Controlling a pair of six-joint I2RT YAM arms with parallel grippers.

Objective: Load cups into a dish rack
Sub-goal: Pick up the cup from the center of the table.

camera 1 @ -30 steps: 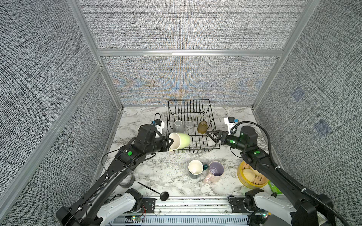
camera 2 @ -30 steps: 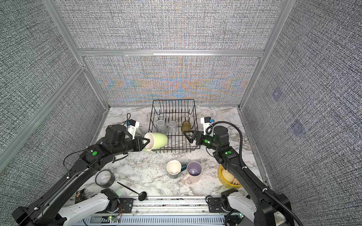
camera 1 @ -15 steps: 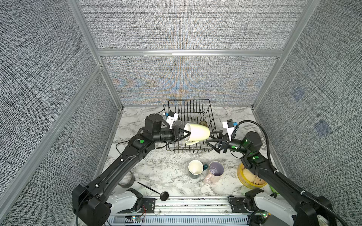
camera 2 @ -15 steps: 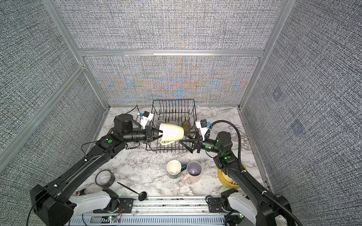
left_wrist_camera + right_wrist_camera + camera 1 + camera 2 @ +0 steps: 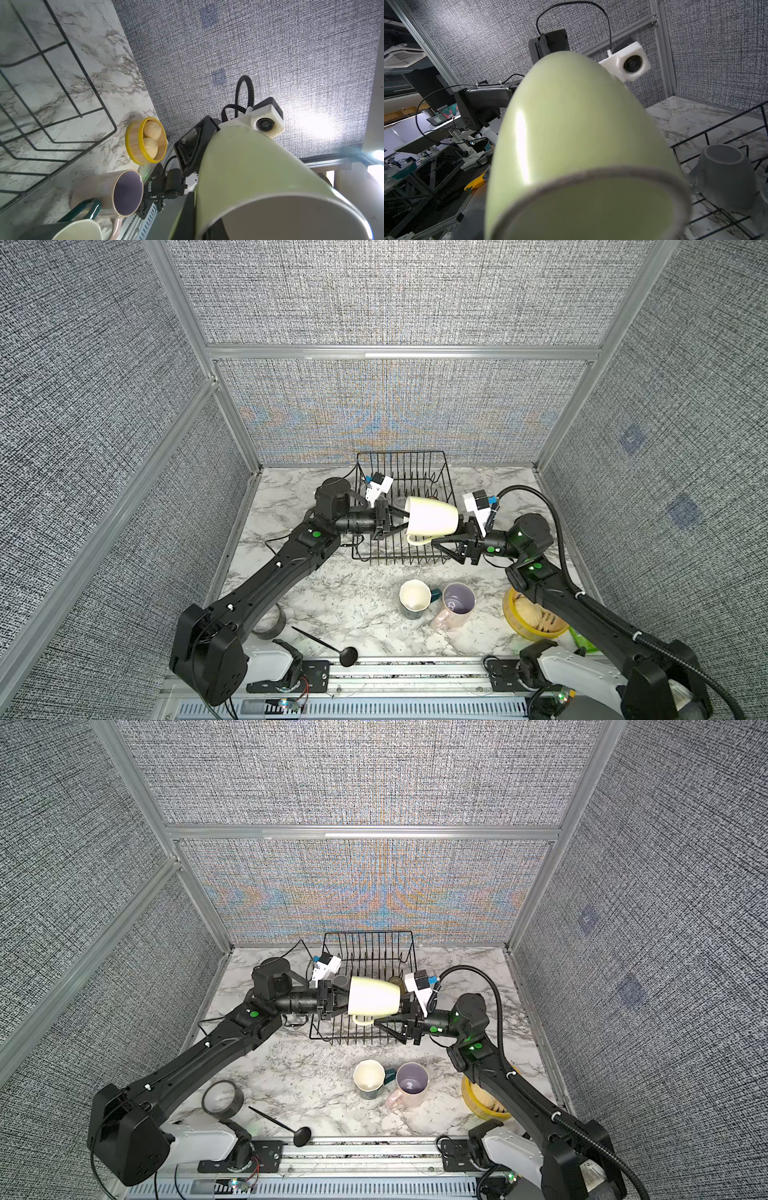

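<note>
The pale yellow-green glazed ceramic mug (image 5: 432, 516) is held on its side above the black wire dish rack (image 5: 401, 454). Its rim is pinched by the left gripper (image 5: 400, 521), closed on the wall with one finger inside the mouth. The right gripper (image 5: 438, 546) is set at the opposite end, by the base and beside the handle. Its jaws are seen parted, and no contact with the mug can be confirmed.

The mug is judged rigid, heavy for a rim pinch, glazed and slippery, and breakable if dropped on the wires. A hold across the base or the body wall is judged safer than one on the thin loop handle.

Below both grippers, the rack is occupied by an upturned grey mug (image 5: 726, 178) and what appears to be an amber tumbler (image 5: 394, 980), mostly hidden. Nearer the arm bases than the right gripper, a dark teal mug with a cream inside (image 5: 414, 599) and a pink mug with a lavender inside (image 5: 457, 601) are left upright and empty on the marble counter (image 5: 353, 605). Beside them a yellow round steamer basket (image 5: 133, 141) is filled with buns (image 5: 152, 129).
</note>
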